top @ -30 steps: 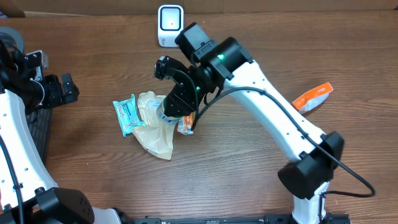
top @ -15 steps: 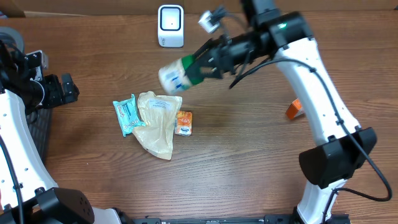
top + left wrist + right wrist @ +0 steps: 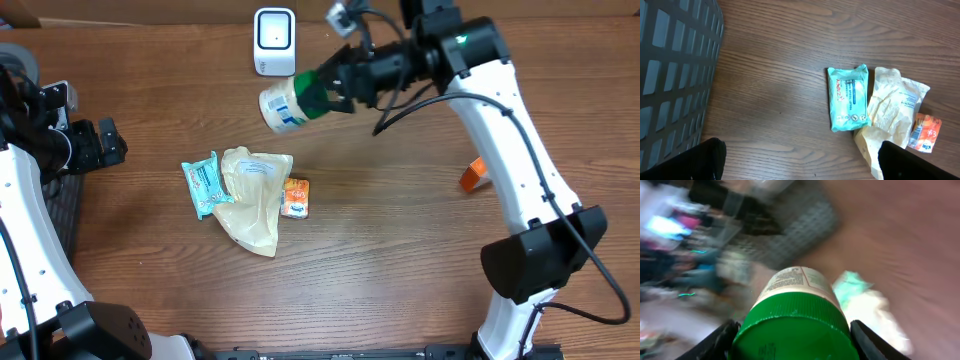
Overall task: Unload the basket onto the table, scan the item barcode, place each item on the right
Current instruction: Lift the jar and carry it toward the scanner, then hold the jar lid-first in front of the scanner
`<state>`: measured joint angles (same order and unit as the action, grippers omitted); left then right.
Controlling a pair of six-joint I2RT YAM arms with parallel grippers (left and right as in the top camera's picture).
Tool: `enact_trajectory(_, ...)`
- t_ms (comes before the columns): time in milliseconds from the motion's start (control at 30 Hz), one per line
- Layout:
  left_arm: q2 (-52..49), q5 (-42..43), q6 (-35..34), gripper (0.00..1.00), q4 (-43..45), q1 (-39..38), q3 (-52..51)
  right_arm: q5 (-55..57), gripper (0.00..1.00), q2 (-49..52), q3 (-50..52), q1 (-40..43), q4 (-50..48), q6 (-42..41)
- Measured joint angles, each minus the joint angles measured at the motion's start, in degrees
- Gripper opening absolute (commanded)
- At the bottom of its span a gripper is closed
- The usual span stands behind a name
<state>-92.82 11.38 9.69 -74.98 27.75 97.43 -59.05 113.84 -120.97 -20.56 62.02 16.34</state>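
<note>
while the right gripper (image 3: 335, 90) hangs over the far side of the table (image 3: 400, 270), you can see its two fingers (image 3: 720, 341) pressed against either side of the green cap (image 3: 795, 330) of a bottle (image 3: 288, 106), pinching it at the cap end. in the right wrist view the cap fills the lower middle and the white labelled body (image 3: 790, 286) points away from the camera; the print on the label is too blurred to read. from overhead the bottle lies close to level, held off the table, with its base pointing left and the cap toward the arm. it sits just in front of the white scanner (image 3: 274, 40) and slightly to the right of it, apart from it.

your left gripper (image 3: 95, 145) is at the left edge of the table, its fingers spread wide with nothing between them; in its own wrist view the two dark fingertips (image 3: 705, 160) stand at opposite bottom corners over bare wood. a dark mesh basket (image 3: 675, 75) is beside it.

on the table below the bottle lie a teal wipes packet (image 3: 205, 183), a crumpled beige bag (image 3: 252, 198) touching it, and a small orange sachet (image 3: 296, 196) against the bag's right edge. an orange packet (image 3: 472, 176) shows partly behind the right arm.
</note>
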Motion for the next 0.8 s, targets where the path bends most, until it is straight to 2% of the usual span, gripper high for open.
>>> enact_trajectory(100,0.0,0.0,0.0,0.99,0.0,0.0,0.0,17.6,0.28,0.0,0.5,-3.9,-7.5,-4.2)
enact_trajectory(300,0.0,0.0,0.0,0.99,0.0,0.0,0.0,48.6,0.34,1.6,1.9,-10.9,-24.9,-5.4)
enact_trajectory(367,0.0,0.0,0.0,0.99,0.0,0.0,0.0,56.4,0.38,3.8,2.0,-11.9,-32.6,-1.4)
enact_trajectory(500,0.0,0.0,0.0,1.0,0.0,0.0,0.0,64.8,0.42,9.5,2.0,-11.7,-46.1,10.9)
enact_trajectory(633,0.0,0.0,0.0,0.99,0.0,0.0,0.0,68.4,0.42,16.2,2.1,-11.0,-58.5,25.7)
enact_trajectory(800,0.0,0.0,0.0,1.0,0.0,0.0,0.0,70.1,0.47,23.4,2.3,-10.8,-68.8,41.2)
